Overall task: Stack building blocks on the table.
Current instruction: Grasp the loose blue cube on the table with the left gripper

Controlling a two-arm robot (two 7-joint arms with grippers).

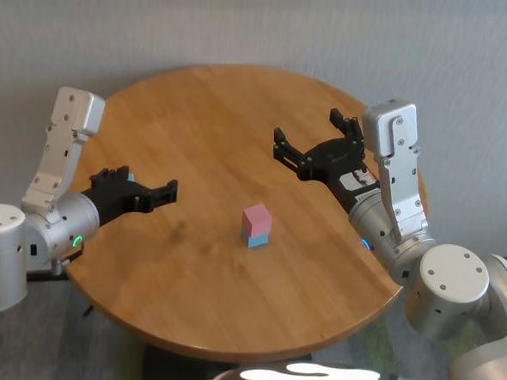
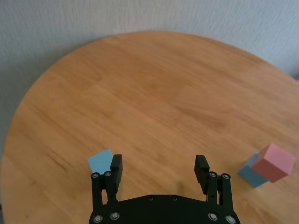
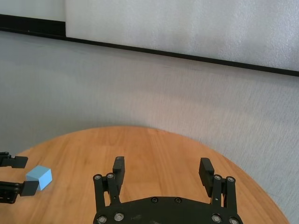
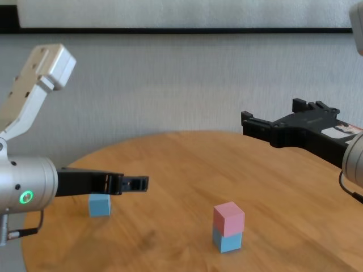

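Pink block (image 1: pixel 257 217) atop blue block (image 1: pixel 256 238)

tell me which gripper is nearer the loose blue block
Left. The left gripper hangs open just over the loose blue block; the right gripper is raised across the table, open.

Pale grey textured wall (image 3: pixel 154 98) behind, evenly lit; thin black horizontal strip (image 3: pixel 154 50) crosses it higher up, lighter white panel (image 3: pixel 187 23) above strip; grey floor (image 1: pixel 106 353) below table edge; soft diffuse light, faint shadows, no window visible
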